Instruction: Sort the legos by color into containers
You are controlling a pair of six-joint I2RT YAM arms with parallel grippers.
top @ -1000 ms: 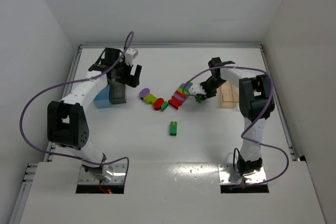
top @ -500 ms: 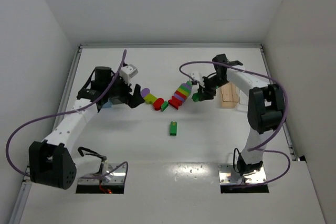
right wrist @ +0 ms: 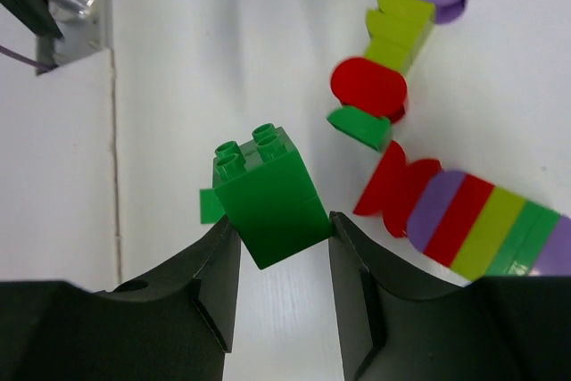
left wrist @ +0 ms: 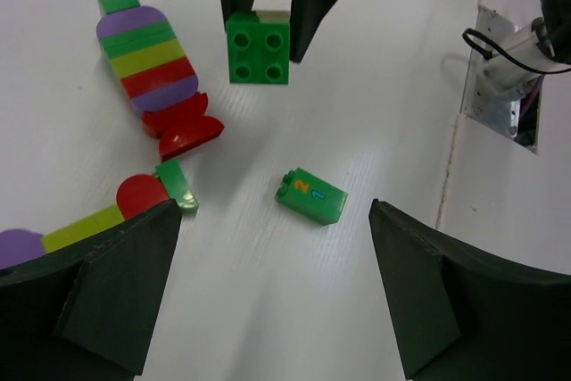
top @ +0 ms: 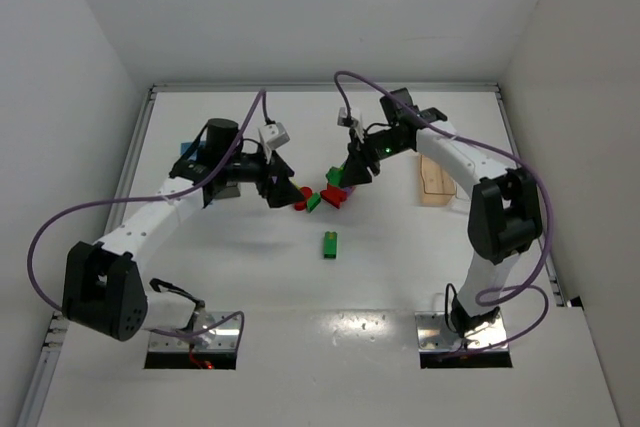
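Hovering over the white table (top: 400,277), the left gripper (left wrist: 272,220) is holding its jaws wide apart, empty; the right gripper (right wrist: 281,240), just beside the rainbow-striped cluster (left wrist: 147,60), is pinching a green four-stud brick (right wrist: 265,186), while a loose green brick (left wrist: 310,196) is lying nearby.

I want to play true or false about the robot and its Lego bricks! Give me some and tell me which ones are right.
1. The right gripper is pinching a plain green brick. True.
2. The left gripper is holding a red brick. False: its jaws are wide open, with nothing between them.
3. A numbered green brick lies by itself on the table, apart from the other pieces. True.
4. The striped cluster is already inside a bin. False: it lies flat on the table, next to the red pieces.
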